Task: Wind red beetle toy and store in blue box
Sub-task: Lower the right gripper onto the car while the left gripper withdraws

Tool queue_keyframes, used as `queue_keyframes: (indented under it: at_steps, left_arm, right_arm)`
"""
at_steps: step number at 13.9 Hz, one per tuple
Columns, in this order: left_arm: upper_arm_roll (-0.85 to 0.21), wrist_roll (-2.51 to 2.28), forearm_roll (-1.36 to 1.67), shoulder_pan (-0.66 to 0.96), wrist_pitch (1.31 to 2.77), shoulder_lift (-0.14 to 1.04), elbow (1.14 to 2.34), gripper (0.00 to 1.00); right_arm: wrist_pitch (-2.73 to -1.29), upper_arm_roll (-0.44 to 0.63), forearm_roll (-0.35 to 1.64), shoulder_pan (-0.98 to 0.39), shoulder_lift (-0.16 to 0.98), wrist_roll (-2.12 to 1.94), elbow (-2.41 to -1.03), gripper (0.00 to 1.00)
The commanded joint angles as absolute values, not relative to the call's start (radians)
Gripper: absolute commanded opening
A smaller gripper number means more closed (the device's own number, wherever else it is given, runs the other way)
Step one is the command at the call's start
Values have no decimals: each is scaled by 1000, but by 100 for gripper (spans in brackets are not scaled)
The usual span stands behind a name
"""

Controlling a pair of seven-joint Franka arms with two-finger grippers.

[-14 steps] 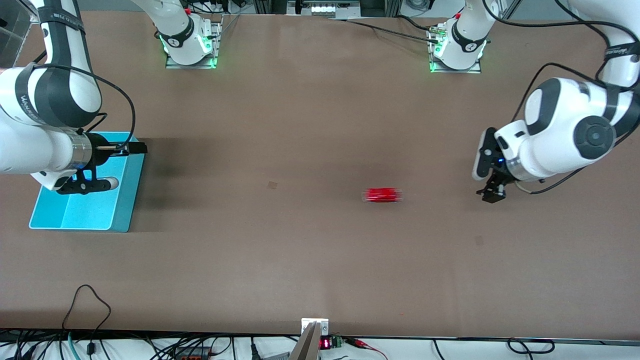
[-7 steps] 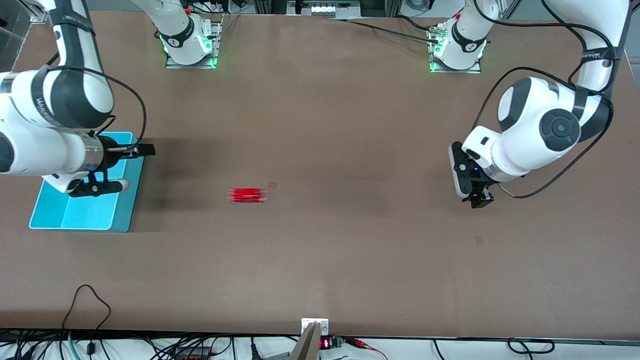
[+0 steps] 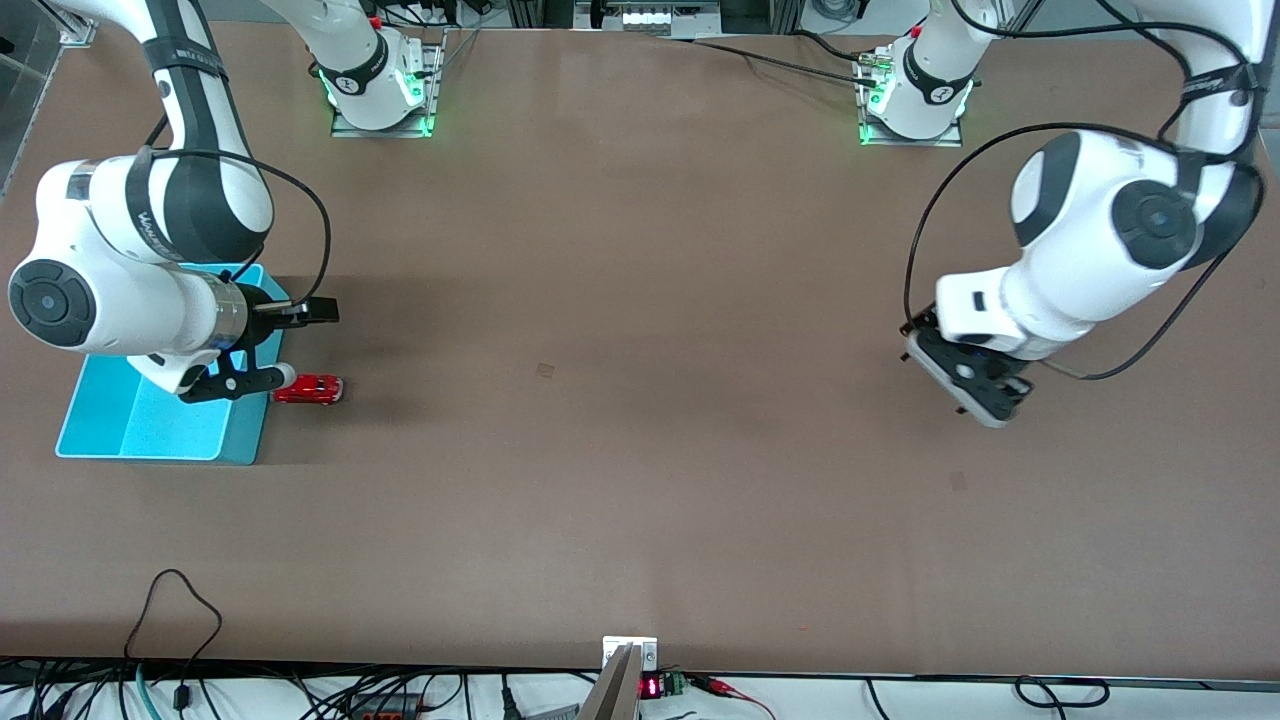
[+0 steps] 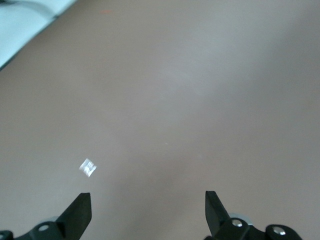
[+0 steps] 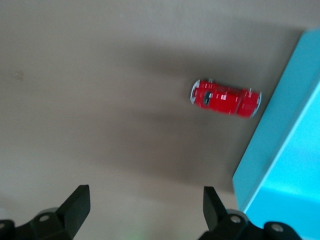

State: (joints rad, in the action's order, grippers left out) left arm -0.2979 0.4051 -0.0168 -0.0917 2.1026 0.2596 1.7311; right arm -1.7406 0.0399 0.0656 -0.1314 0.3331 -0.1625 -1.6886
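The red beetle toy (image 3: pixel 310 389) stands on the table, touching or nearly touching the side wall of the blue box (image 3: pixel 150 425) at the right arm's end. In the right wrist view the toy (image 5: pixel 225 97) lies beside the box's wall (image 5: pixel 280 165). My right gripper (image 3: pixel 287 346) is open and empty, over the box's edge and the table just beside the toy; its fingertips (image 5: pixel 80 195) show wide apart. My left gripper (image 3: pixel 975 388) is open and empty over bare table at the left arm's end, and its view (image 4: pixel 147 200) shows mostly the tabletop.
The two arm bases (image 3: pixel 380 90) (image 3: pixel 912 95) stand at the table's edge farthest from the front camera. Cables and a small display (image 3: pixel 650 686) run along the nearest edge. A small dark mark (image 3: pixel 545 370) is on the table's middle.
The toy has rolled across the table from near the left arm's side to the blue box and stopped there. The right gripper has shifted toward it. The left wrist has turned.
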Motion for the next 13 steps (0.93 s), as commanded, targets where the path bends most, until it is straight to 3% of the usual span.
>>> queue_keyframes:
  at_steps: [1, 3, 6, 9, 13]
  left_arm:
    - [-185, 180, -8, -31, 2071, 235, 1683, 100]
    - [-103, 117, -5, 14, 1989, 222, 1640, 100]
    - [-71, -18, 0, 20, 1834, 215, 1559, 100]
    - [14, -75, 55, 55, 1781, 161, 1557, 100]
    - [17, -75, 69, 28, 1657, 101, 1568, 100]
  right_arm:
    - [-1866, 26, 69, -92, 316, -370, -1770, 100]
    - [-1965, -23, 46, -60, 314, -536, -1833, 100]
    - [-2130, -95, -41, 18, 316, -863, -1928, 100]
    - [-2250, -98, -48, 46, 314, -1070, -2028, 100]
    - [-2388, -100, -96, 67, 316, -1264, -2118, 100]
